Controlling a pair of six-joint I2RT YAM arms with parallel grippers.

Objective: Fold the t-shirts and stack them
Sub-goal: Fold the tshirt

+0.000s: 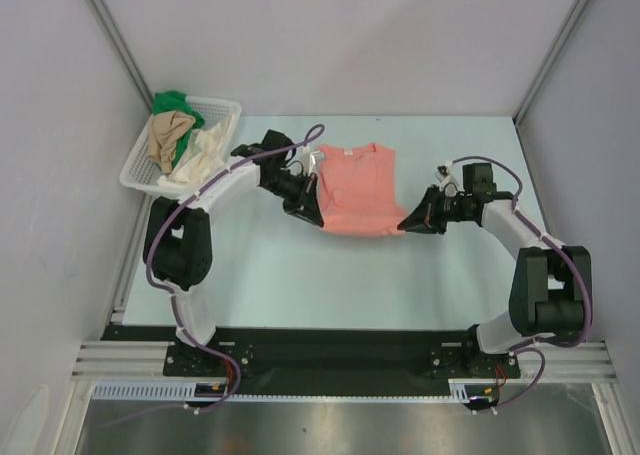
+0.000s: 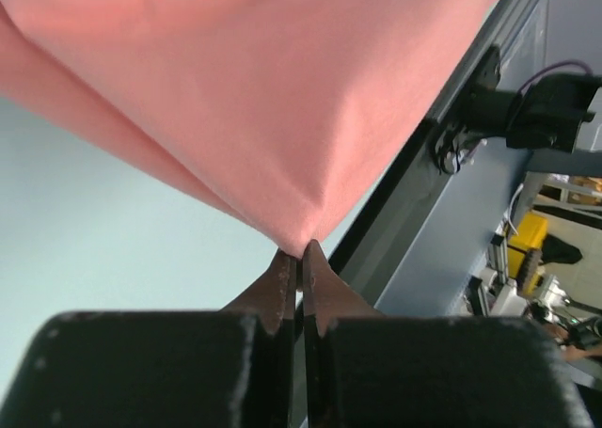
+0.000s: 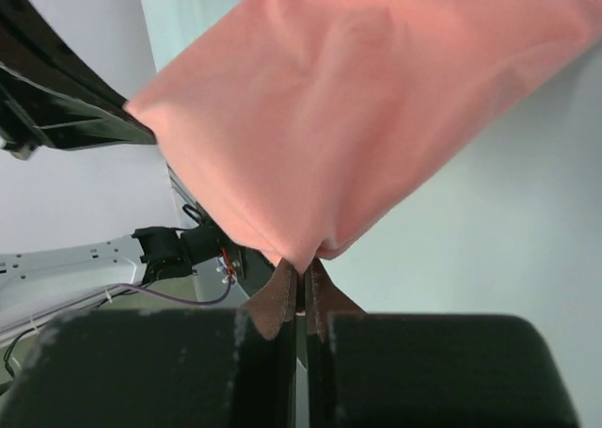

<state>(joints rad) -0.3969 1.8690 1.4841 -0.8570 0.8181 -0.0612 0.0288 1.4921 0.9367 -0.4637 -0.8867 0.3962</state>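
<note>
shirt: salmon-pink t-shirt [image 1: 352, 185] is lying on the bench [image 1: 300, 275], collar away from the arms
left hand [image 2: 301, 251]: pinching shut on its near-left hem corner
right hand [image 3: 303, 266]: clamping the near-right corner
why: guessing they're holding both corners so the hem folds up evenly

A white plastic lattice basket [image 1: 135, 170] sits at the far left corner of a pale blue-green table [image 1: 330, 285], its left rim close to the side wall [image 1: 50, 175]. Plain white panels enclose the table at the back and on both sides, with slanting aluminium posts [image 1: 110, 30] at the rear corners. Along the near edge a black mounting plate [image 1: 330, 347] lies across the table, with ribbed aluminium rails [image 1: 115, 360] at its ends and a brushed metal sheet [image 1: 330, 430] below it.
</note>
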